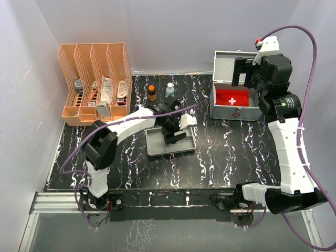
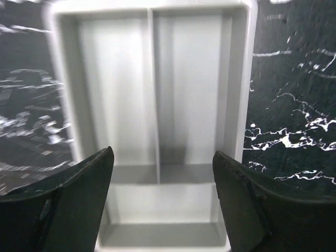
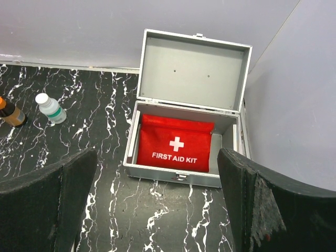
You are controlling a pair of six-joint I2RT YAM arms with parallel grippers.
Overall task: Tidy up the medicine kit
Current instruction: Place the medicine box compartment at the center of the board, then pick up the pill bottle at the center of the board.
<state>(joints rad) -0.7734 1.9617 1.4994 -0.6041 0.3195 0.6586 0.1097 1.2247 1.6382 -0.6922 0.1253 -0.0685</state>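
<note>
Two robot arms work a black marbled table (image 1: 226, 152), seen from above. At centre frame the left gripper (image 1: 174, 132) hangs over a shallow grey divided tray (image 1: 155, 148), its jaws released. At upper right stands the medicine kit (image 1: 236, 112), a grey metal box with its hinged lid raised against the back wall. A red pouch (image 1: 232, 98) with a white cross lies inside. The right gripper (image 1: 243, 71) hovers in front of that lid, jaws spread wide. An orange slotted file rack (image 1: 94, 63) holding packets fills the upper left. An amber bottle (image 1: 151, 93) and a clear bottle (image 1: 170, 90) stand side by side beyond the tray.

From the left wrist, the tray fills the centre of the frame. Two long compartments lie side by side at the top, with one crosswise compartment below. The black fingers (image 2: 79, 199) stand apart at the lower corners, gripping nothing.

From the right wrist, the kit's open lid (image 3: 194, 68) sits at upper centre. The pouch, lettered "FIRST AID KIT", leans inside the box at centre frame. Both bottles stand at the left edge, well apart from the kit. The dark fingers (image 3: 47, 205) sit wide apart at the lower corners, grasping nothing.
</note>
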